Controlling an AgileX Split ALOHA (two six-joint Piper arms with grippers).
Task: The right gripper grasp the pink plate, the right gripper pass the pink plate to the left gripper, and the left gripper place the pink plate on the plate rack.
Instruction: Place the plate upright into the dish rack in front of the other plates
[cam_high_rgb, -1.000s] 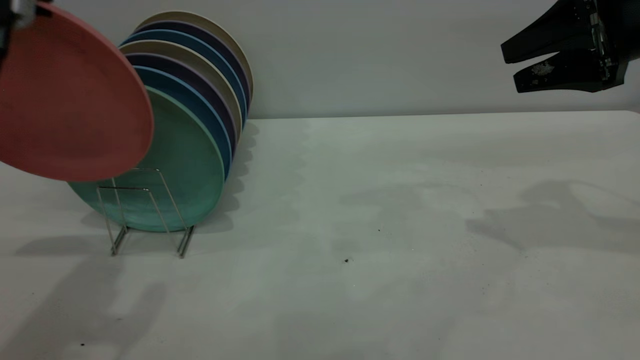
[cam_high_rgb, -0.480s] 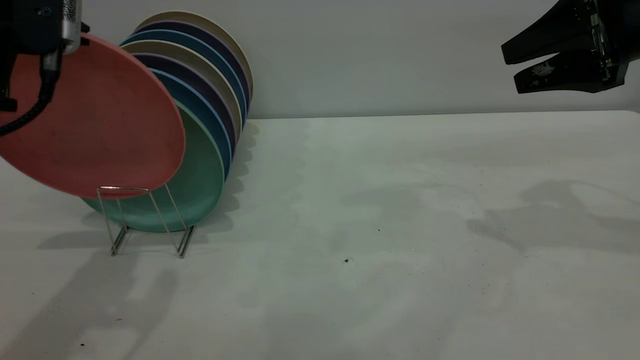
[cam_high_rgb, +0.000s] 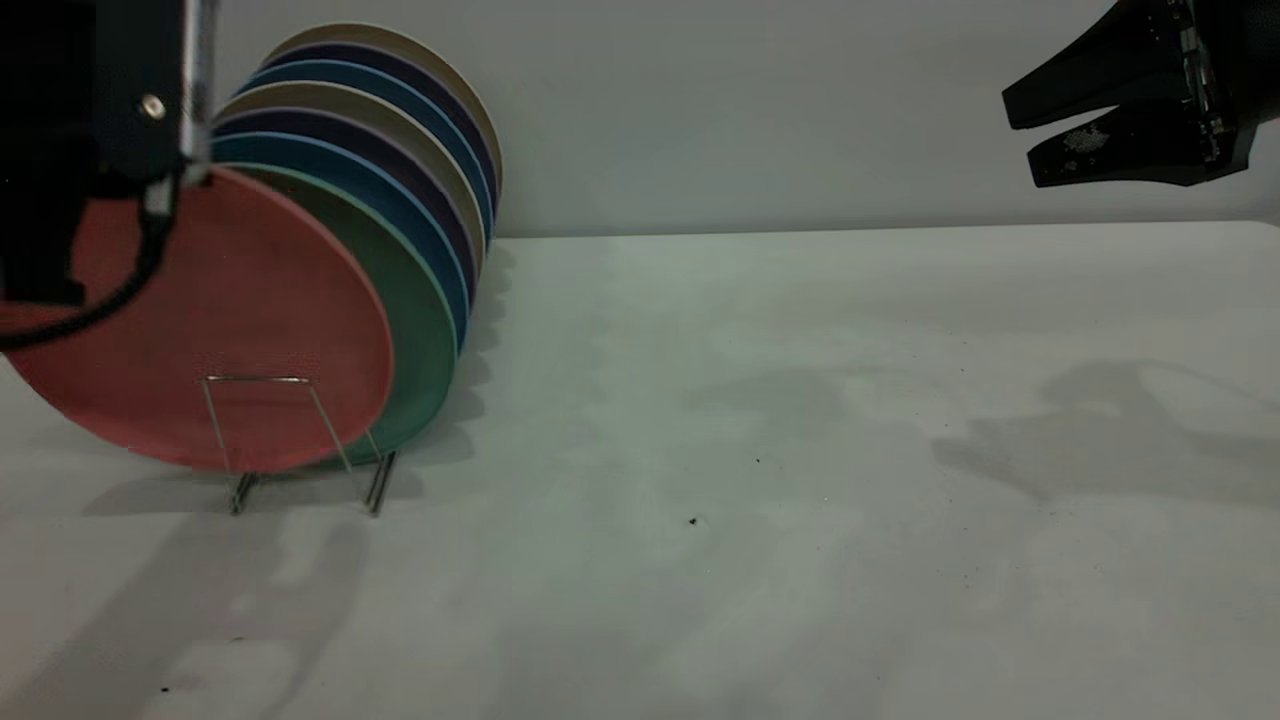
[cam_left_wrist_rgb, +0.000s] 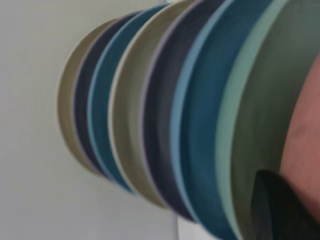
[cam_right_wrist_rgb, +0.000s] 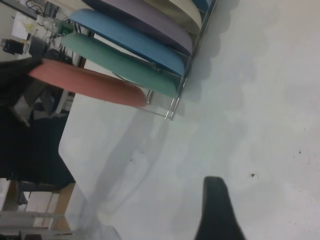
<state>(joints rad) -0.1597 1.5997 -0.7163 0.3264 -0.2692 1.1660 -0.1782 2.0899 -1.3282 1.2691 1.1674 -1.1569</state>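
The pink plate (cam_high_rgb: 240, 320) stands tilted in the front slot of the plate rack (cam_high_rgb: 375, 485), behind the front wire loop and leaning towards the green plate (cam_high_rgb: 420, 310). My left gripper (cam_high_rgb: 165, 175) is at the plate's top edge, shut on it. In the left wrist view one of its fingers (cam_left_wrist_rgb: 280, 210) lies against the pink plate (cam_left_wrist_rgb: 306, 135). The right wrist view shows the pink plate (cam_right_wrist_rgb: 90, 82) edge-on at the rack's (cam_right_wrist_rgb: 175, 106) front end. My right gripper (cam_high_rgb: 1020, 140) hangs open and holds nothing, high at the far right.
Behind the green plate, several blue, purple and beige plates (cam_high_rgb: 440, 170) fill the rack. The white table (cam_high_rgb: 800, 450) stretches from the rack to the right edge, with a few dark specks (cam_high_rgb: 692, 521). A pale wall stands behind it.
The left gripper has come down and a little to the right with the pink plate, from above the rack into its front slot. The right gripper has stayed where it was.
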